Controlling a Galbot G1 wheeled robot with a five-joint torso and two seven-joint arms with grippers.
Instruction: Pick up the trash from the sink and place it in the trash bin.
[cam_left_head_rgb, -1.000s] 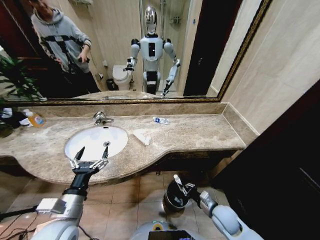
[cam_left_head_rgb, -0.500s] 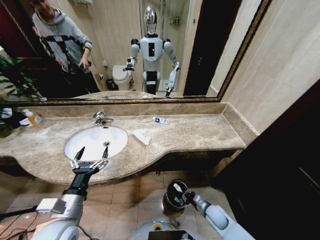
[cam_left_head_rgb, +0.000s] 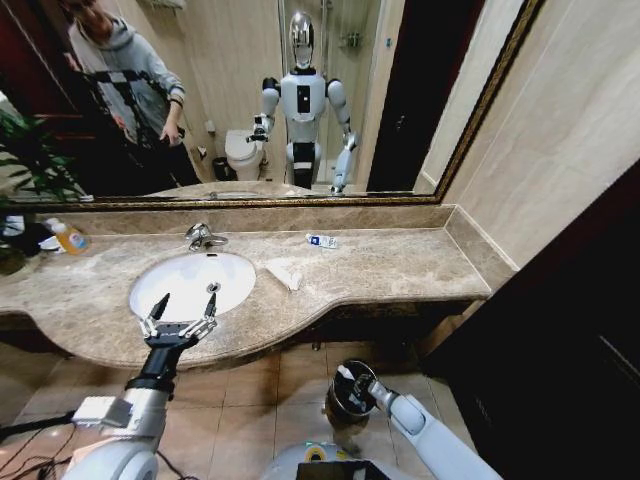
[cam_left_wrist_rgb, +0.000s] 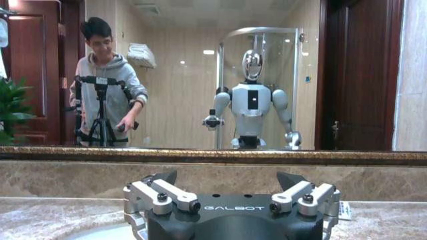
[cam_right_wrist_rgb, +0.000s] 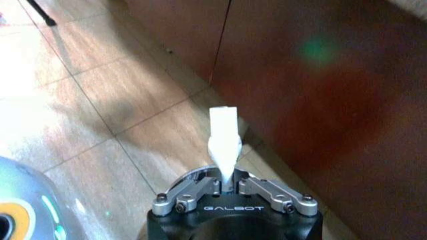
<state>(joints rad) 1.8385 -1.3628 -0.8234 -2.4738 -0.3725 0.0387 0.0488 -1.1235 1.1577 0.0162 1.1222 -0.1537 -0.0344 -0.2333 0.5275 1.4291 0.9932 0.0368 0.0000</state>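
Trash: white tube clamped at its base in right pincer, long axis running straight out from jaws. Trash bin directly beneath, on floor below worktop. Left pincer spread wide, empty, at sink's 6 o'clock rim.

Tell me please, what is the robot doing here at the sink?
It is clearing trash from the sink area. The right gripper is low, over the bin on the floor, shut on a white tube. The left gripper hovers open at the front rim of the sink. A white tissue and a small sachet lie on the counter.
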